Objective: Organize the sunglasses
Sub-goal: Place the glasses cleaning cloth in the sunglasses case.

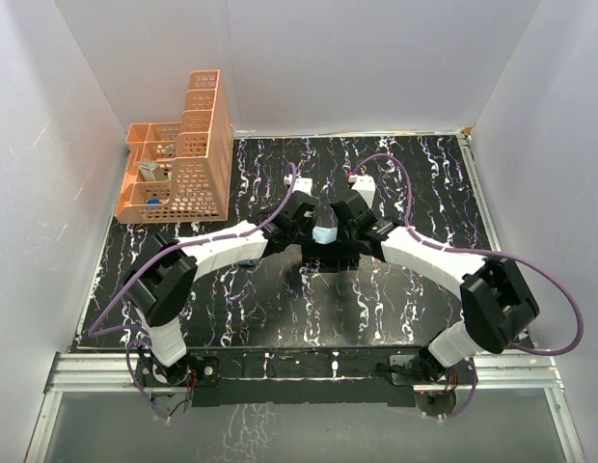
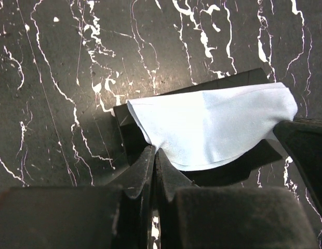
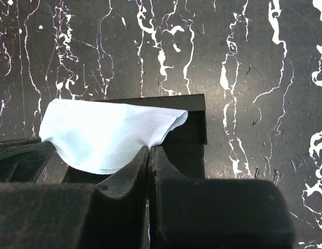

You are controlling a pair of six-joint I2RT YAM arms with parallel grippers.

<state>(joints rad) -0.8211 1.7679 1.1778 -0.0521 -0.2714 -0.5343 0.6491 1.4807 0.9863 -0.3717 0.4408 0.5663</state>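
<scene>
Even bright light; near wrist-view foreground blurred.

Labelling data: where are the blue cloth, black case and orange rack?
blue cloth (image 2: 213, 124), left wrist view, middle of sheet.
black case (image 3: 195, 129), right wrist view, uncovered end.
orange rack (image 1: 204, 174), top view, tall wall.

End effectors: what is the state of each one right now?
Left end effector: closed, pinching the light blue cloth.
Right end effector: closed, pinching the same cloth.

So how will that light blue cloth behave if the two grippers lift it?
Probably floppy: the cloth sags in a curve between the two pinches over the black case. Likely light, as its edge looks thin. It could slip, held only at its edges.
</scene>
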